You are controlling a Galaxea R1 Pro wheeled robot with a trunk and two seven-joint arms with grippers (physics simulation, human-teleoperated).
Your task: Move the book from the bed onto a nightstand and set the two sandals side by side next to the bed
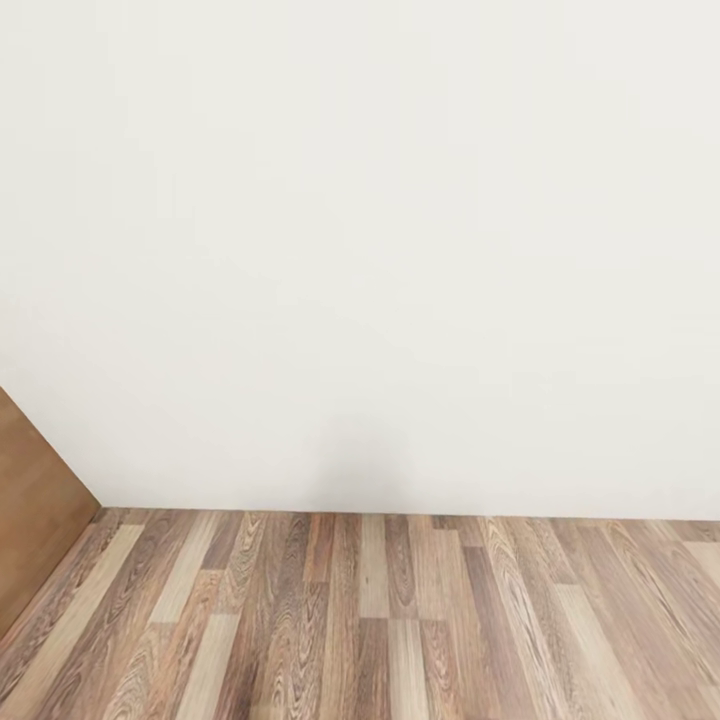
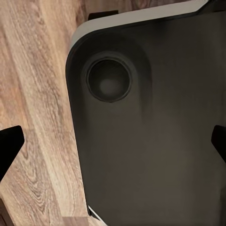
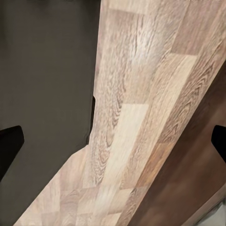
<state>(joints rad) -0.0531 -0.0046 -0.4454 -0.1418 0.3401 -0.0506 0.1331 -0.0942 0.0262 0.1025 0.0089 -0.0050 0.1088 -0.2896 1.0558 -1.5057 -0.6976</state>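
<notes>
- Head view puts you square before a plain white wall (image 1: 380, 240), with wood-plank floor (image 1: 400, 620) below and a brown wooden door (image 1: 35, 510) at the left edge.
- Left gripper (image 2: 113, 143): fingertips at opposite edges, jaws spread wide, over the robot's dark base (image 2: 155, 132).
- Right gripper (image 3: 113, 141): jaws likewise spread, nothing between them, floor beneath.
- You're facing a bare corner of the bedroom.

Wall (image 1: 360, 230): plain off-white. Plank floor (image 1: 400, 620): mixed brown and pale tan strips, strong wood grain. Door (image 1: 30, 500): mid-brown; robot base (image 2: 155, 132): dark grey, light rim.
</notes>
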